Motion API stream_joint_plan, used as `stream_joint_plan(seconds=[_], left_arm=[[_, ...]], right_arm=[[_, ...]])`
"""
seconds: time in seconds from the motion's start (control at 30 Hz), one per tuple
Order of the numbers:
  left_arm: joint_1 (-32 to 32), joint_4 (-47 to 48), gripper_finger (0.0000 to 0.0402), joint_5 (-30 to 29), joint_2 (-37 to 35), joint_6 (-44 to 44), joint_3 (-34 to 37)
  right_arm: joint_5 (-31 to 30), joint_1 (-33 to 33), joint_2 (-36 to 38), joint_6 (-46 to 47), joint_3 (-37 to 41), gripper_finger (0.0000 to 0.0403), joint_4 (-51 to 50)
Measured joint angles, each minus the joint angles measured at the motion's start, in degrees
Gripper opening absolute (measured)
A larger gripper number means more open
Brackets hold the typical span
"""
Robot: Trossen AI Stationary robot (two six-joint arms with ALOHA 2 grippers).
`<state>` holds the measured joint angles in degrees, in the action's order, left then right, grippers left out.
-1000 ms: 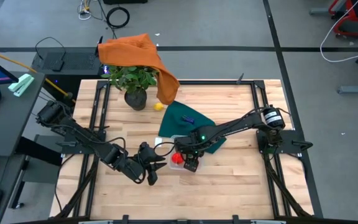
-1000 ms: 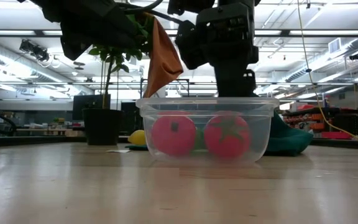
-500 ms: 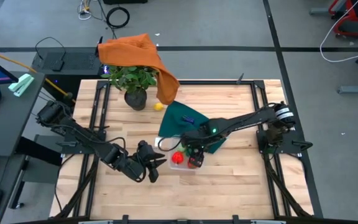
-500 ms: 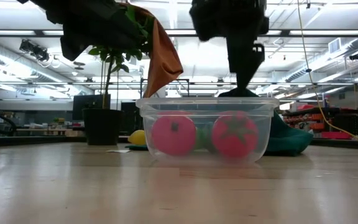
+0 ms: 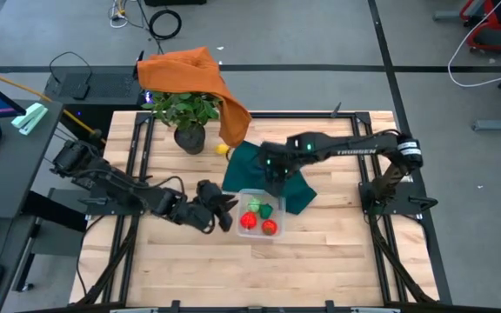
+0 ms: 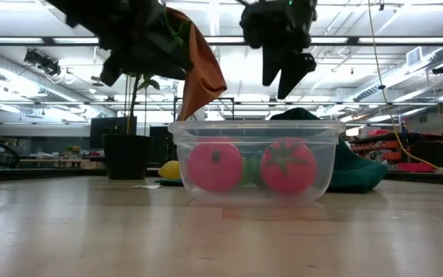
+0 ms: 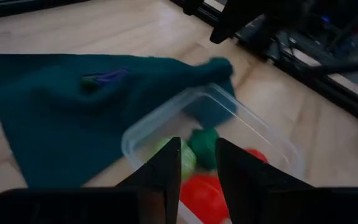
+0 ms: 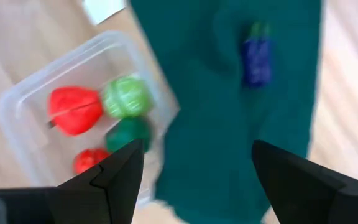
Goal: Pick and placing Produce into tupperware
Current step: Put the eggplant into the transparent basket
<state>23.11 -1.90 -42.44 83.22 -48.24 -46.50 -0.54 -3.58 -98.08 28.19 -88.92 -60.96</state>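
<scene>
The clear tupperware [image 5: 259, 216] stands on the wooden table. It holds two red pieces [image 6: 215, 167] [image 6: 287, 165] and two green pieces [image 8: 126, 96] [image 8: 128, 134]. A dark blue piece [image 8: 257, 59] lies on the teal cloth [image 5: 249, 169]. A yellow piece [image 5: 222, 149] rests on the table by the plant pot. My right gripper [image 8: 197, 149] is open and empty above the teal cloth, just beyond the container's far side. My left gripper [image 7: 197, 144] hovers at the container's left side with a narrow gap between its fingers, holding nothing.
A potted plant [image 5: 185, 113] with an orange cloth [image 5: 190, 74] draped over it stands at the far left of the table. A small white block [image 8: 104, 9] lies by the container's far left corner. Bare wood lies along the near side [image 5: 259, 269].
My right gripper has risen out of the container, leaving a red piece inside, and has moved toward the far edge until it hangs over the teal cloth. My left gripper has shifted a little toward the far right, closer to the container.
</scene>
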Motion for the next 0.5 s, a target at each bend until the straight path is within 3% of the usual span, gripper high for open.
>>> stream_joint_plan(seconds=[0.17,0.5], left_arm=[[-3.6,0.0,0.0105,0.0,0.0,-0.5,0.0],[-8.3,-1.2,0.0101,0.2,0.0,-1.8,0.0]], right_arm=[[0.3,-5.8,-0.7,-5.5,0.3,0.0257,0.4],[7.4,-15.8,-2.5,-16.2,0.3,0.0273,3.8]])
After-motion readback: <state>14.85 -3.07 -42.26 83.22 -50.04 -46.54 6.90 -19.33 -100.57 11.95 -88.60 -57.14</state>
